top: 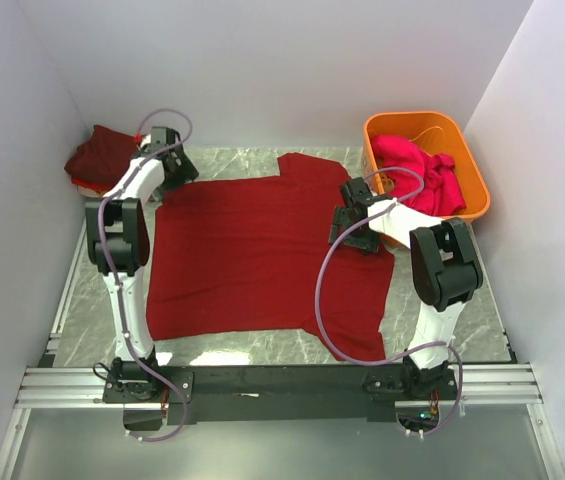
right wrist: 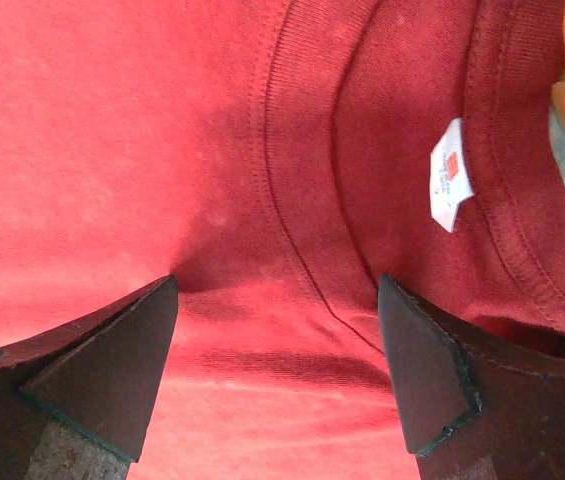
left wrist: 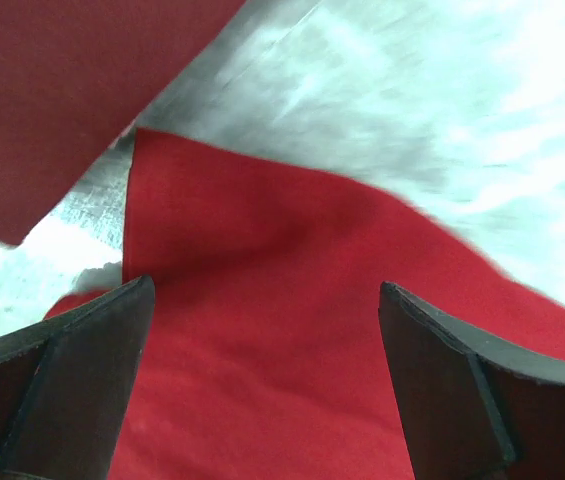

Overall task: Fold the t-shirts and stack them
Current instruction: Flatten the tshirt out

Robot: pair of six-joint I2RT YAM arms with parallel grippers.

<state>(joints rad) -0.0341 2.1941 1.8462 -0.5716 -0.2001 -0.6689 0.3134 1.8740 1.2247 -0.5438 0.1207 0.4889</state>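
T-shirt (top: 252,260) lies spread beneath left gripper (left wrist: 265,290) and right gripper (right wrist: 277,285).

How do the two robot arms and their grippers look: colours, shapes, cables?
The left arm and the right arm have white links and bulky black joint housings. A thin pale purple cable loops beside each. The left gripper and the right gripper each carry two black wedge-shaped fingers. I see no markings.
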